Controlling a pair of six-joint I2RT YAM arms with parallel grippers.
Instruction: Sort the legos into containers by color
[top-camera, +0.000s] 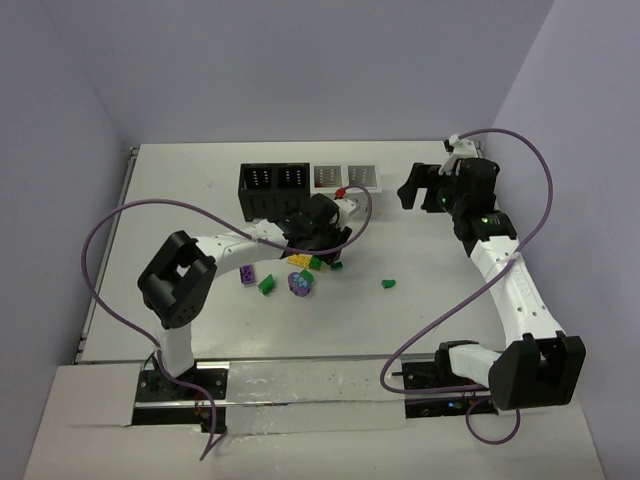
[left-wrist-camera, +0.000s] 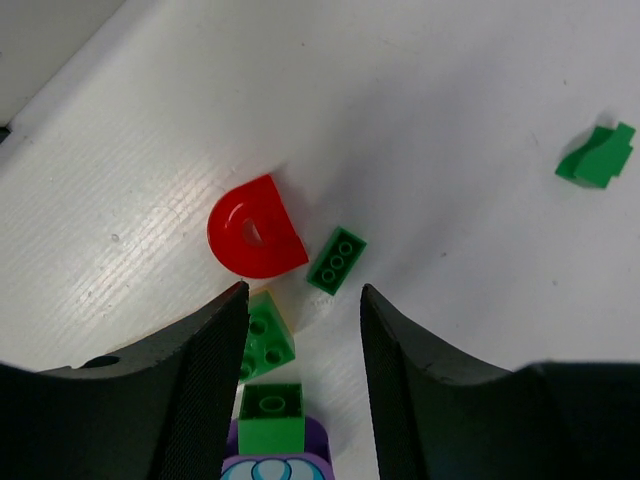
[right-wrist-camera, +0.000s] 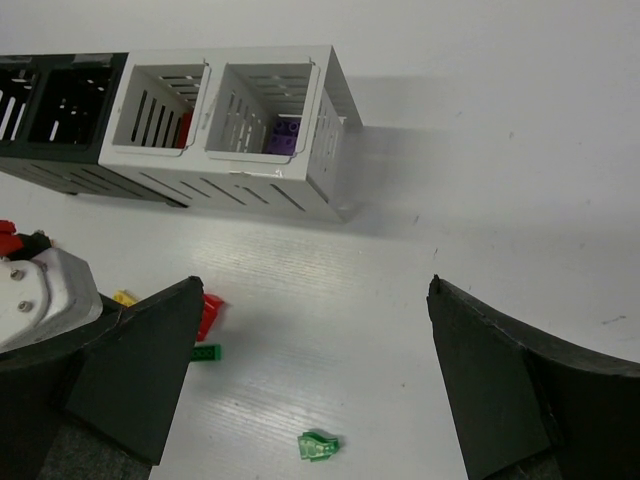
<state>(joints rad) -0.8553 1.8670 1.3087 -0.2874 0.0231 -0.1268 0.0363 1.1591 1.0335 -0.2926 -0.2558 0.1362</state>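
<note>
- Fingers (left-wrist-camera: 200, 380) of the left gripper (left-wrist-camera: 302, 292) are part-way apart with nothing pinched, low over the table (left-wrist-camera: 450, 90).
- Just ahead of the tips lie a red half-round brick (left-wrist-camera: 255, 228) and a green bar brick (left-wrist-camera: 336, 260), just beside each other.
- A green square brick (left-wrist-camera: 266, 340) lies on the table between the fingers, close to one inner face, with a yellow edge showing under it.
- Further back, a green block (left-wrist-camera: 270, 415) sits on a purple base piece (left-wrist-camera: 275, 465).
- A lone green piece (left-wrist-camera: 597, 157) lies well apart, off to the side.
- The right gripper (right-wrist-camera: 315, 285) is spread wide and empty, hanging near the white end of the containers (right-wrist-camera: 260, 185).
- The containers are four joined bins in a row: black pair (right-wrist-camera: 60, 172), then the white pair.
- A red lego (right-wrist-camera: 186, 125) is in the inner white bin and a purple lego (right-wrist-camera: 285, 135) in the end white bin. Can't tell what the black bins hold.
- In the top view, the loose legos (top-camera: 300, 275) are clustered on the table in front of the black bins, at the left gripper.
</note>
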